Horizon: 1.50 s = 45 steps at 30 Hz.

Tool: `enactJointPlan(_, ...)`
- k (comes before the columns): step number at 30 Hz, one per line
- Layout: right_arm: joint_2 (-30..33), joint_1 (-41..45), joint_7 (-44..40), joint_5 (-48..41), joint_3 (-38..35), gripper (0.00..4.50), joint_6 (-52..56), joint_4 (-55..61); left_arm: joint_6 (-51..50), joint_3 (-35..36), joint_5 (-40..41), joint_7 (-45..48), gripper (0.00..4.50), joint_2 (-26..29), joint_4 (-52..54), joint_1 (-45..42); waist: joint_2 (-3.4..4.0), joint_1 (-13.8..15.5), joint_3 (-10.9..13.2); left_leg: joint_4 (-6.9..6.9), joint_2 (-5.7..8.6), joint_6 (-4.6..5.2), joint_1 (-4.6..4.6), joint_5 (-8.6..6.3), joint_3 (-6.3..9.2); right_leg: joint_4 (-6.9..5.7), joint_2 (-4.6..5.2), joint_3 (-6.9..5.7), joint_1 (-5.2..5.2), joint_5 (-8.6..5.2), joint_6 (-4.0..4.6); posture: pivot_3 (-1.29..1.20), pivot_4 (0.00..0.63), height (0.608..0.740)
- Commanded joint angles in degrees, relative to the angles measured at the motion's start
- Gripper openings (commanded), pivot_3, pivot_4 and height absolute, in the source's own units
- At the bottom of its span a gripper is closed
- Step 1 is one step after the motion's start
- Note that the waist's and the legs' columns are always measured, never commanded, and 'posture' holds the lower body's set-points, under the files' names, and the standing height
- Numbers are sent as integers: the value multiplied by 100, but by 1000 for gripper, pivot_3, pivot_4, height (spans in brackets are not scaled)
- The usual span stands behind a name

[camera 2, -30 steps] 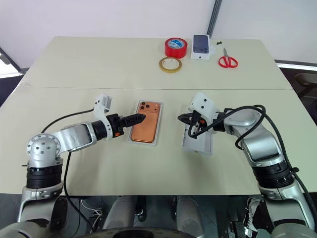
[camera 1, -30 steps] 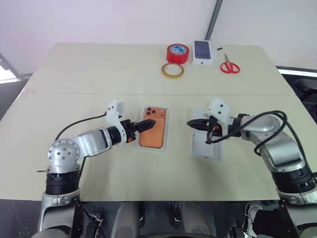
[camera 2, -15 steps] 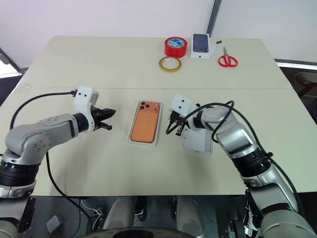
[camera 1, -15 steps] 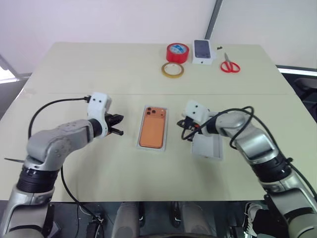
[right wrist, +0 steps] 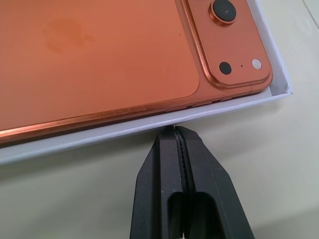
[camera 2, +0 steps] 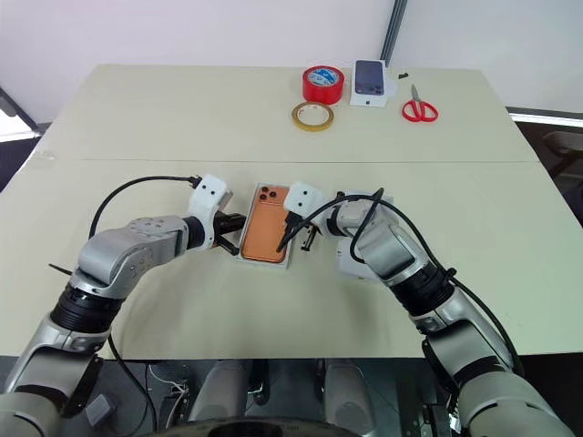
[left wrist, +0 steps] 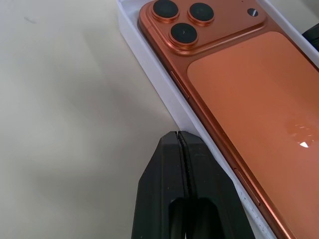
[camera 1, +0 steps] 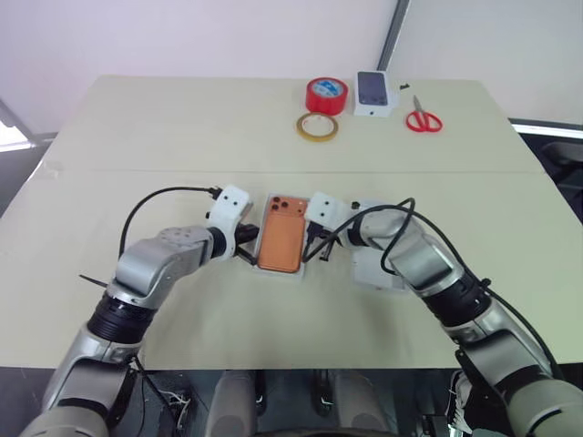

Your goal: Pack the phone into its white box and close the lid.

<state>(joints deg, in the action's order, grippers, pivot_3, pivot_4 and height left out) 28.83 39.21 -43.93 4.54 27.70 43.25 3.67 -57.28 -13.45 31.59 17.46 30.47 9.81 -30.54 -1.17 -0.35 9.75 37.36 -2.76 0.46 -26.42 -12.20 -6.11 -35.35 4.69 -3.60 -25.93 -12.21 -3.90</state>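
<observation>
Both arms reach in over the table [camera 1: 137,127] from opposite sides and meet at the white box [camera 1: 258,264], which lies near the middle of the table with the phone [camera 1: 281,238] inside it, back up and camera lenses toward the far end.

The left arm bends at the elbow and angles forward and inward, its forearm sloping down toward the table. The left gripper [camera 1: 247,244] sits at the box's left long edge with its 2 black fingers pressed together, nothing between them. In the left wrist view the closed fingers [left wrist: 180,169] come right up against the box's white rim, just beside the phone's side.

The right arm crosses in front of the lid [camera 1: 381,269], which lies on the table just to the right of the box and is partly hidden by the forearm. The right gripper [camera 1: 314,248] points down and to the left at the box's right long edge. Its 2 fingers are also pressed together and hold nothing; in the right wrist view their tips [right wrist: 175,137] meet the outer wall of the box near the camera end of the phone.
</observation>
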Motion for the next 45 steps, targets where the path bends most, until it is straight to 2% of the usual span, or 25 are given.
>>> enactJointPlan(1,231,-93,-227,-90,-193,0,41,589,-248,-281,99,290,36,-437,355,-245,0,46,0,3,0,1,0,-1,2,1,1,0,4,0,-1,0,150,740)
enactJointPlan(5,794,-421,-493,-196,-420,0,198,1111,-508,-555,36,472,36,-925,328,-513,0,142,0,11,1,10,-1,-5,4,7,3,-1,13,-2,-3,0,150,740)
enactJointPlan(10,1415,-927,-744,-312,-722,0,354,1614,-608,-977,-175,636,36,-1438,148,-738,0,124,0,27,7,19,-1,-10,6,8,0,-1,21,-2,-4,0,150,740)
enactJointPlan(18,1830,-1430,-800,-280,-1018,0,361,1756,-667,-1090,-446,877,36,-1914,-164,-830,1,120,-1,37,5,23,4,-13,13,5,-5,-3,28,-4,-5,0,150,740)
enactJointPlan(29,1964,-1396,-869,-277,-1158,0,253,1647,-761,-851,-632,980,36,-1944,-172,-784,1,120,-1,61,3,39,4,-24,20,5,0,-8,45,-7,-10,0,150,740)
enactJointPlan(34,2303,-1242,-1114,-422,-1548,0,213,1675,-819,-480,-568,1025,36,-1724,50,-787,3,117,0,62,4,39,3,-24,19,5,-1,-8,45,-7,-10,0,150,740)
enactJointPlan(37,2501,-1053,-1396,-817,-1910,0,644,1702,-810,-128,-485,1120,36,-1473,325,-703,4,108,1,64,4,39,3,-24,18,1,-2,-7,44,-7,-11,0,150,740)
enactJointPlan(40,2546,-847,-1437,-1163,-2148,786,1317,1659,-631,50,-496,1262,0,-1136,581,-501,6,94,0,63,0,39,8,-25,19,-2,-3,-7,45,-7,-10,0,150,740)
enactJointPlan(45,2045,-387,-680,-1425,-2479,3322,3336,1373,562,39,-699,2024,0,-217,1019,217,8,77,-1,59,-10,37,12,-26,15,-4,-1,-6,44,-7,-8,0,150,740)
